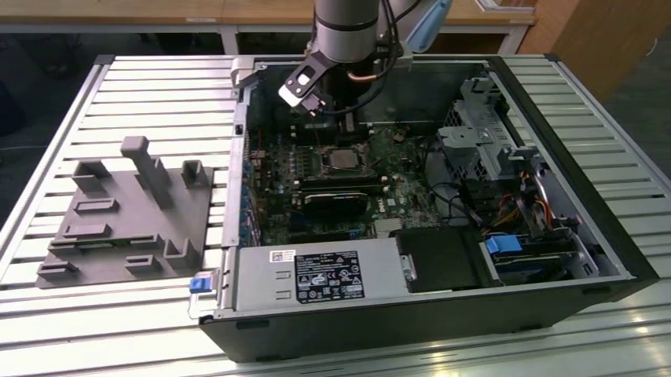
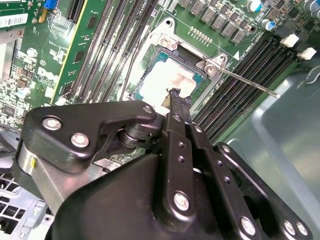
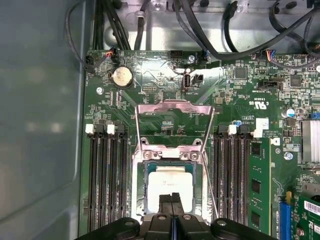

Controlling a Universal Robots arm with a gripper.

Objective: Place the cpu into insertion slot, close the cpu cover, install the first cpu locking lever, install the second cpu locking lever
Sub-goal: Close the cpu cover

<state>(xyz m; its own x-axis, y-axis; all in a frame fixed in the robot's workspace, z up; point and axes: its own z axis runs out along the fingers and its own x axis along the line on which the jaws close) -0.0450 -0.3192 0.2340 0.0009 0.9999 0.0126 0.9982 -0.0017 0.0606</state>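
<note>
Pincer of mine (image 3: 171, 199), closed on nothing, hangs over the cpu (image 3: 167, 177) in the slot (image 3: 138, 175); cover (image 3: 175, 106) raised off the slot

**Exterior view.** Light falls from overhead onto the slatted bench (image 1: 126, 86). Glare whitens the slats at the near edge. The grey fixture (image 1: 126, 212) casts short, soft shadows. The inside of the computer case (image 1: 419, 322) is dim.

**First wrist view.** Strong glare lies on the green circuit board (image 3: 165, 70) beyond the cpu cover (image 3: 172, 106). The case wall (image 3: 40, 125) shows soft, pale reflections.

**Second wrist view.** The face of the cpu (image 2: 172, 80) is overexposed to white. The black gripper (image 2: 174, 94) shows small highlights on its screws.
</note>
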